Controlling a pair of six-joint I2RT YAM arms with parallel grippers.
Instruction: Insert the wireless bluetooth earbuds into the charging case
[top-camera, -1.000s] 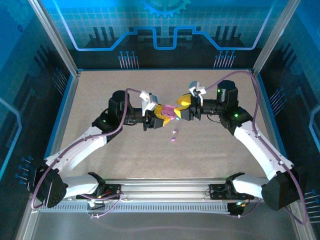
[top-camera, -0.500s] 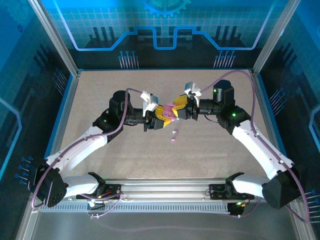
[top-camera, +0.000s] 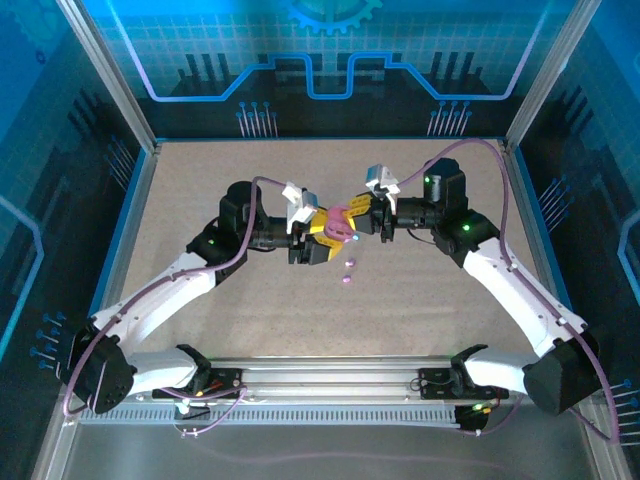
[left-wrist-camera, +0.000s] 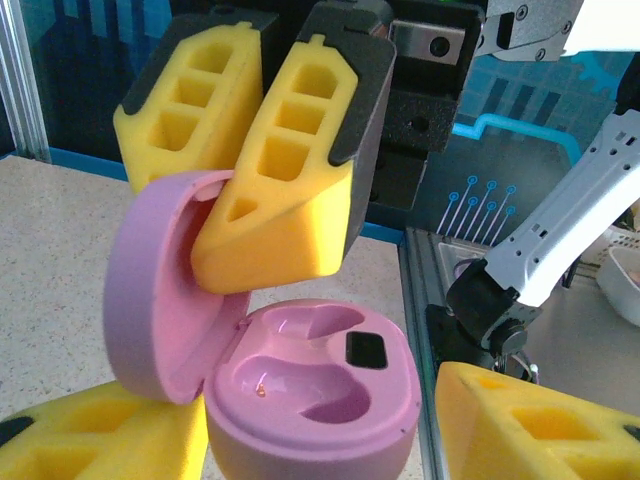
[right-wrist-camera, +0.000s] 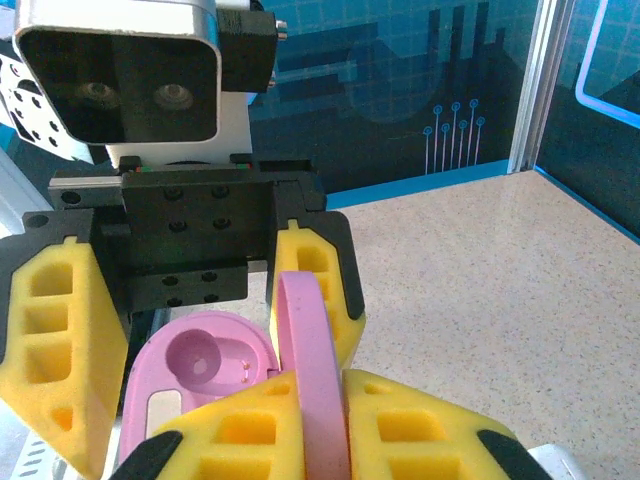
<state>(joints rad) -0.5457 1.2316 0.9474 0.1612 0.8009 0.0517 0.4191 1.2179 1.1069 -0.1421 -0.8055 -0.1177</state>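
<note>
Grippers meet tip to tip above the middle of the table (top-camera: 430, 300), with the purple charging case (left-wrist-camera: 310, 395) between them.

L side: the left gripper (top-camera: 327, 237) has its jaws partly spread, straddling the case base. In the left wrist view its yellow foam pads (left-wrist-camera: 540, 425) sit one on each side of the base. The pad at picture right shows a thin gap to the case wall. The other pad runs under the open lid (left-wrist-camera: 150, 290), and contact there can't be made out. It reads as a loose straddle, not a clamp.

Centre: the case is hinged open. The base's moulded interior faces up, showing two recesses and a small dark rectangle (left-wrist-camera: 368, 350). The lid stands roughly upright on the side toward the right gripper (top-camera: 356, 214).

R side: the right gripper is closed on the lid. One pad presses inside the lid's hollow and the other sits against its outer face. In the right wrist view the lid appears edge-on, pinched between that gripper's own pads (right-wrist-camera: 250, 440).

Earbuds: one purple earbud (top-camera: 350, 264) lies on the table just on the arm-base side of the meeting fingertips. A second purple earbud (top-camera: 346, 281) lies a little farther toward the bases. The two are near each other but apart, and neither gripper touches them.
</note>
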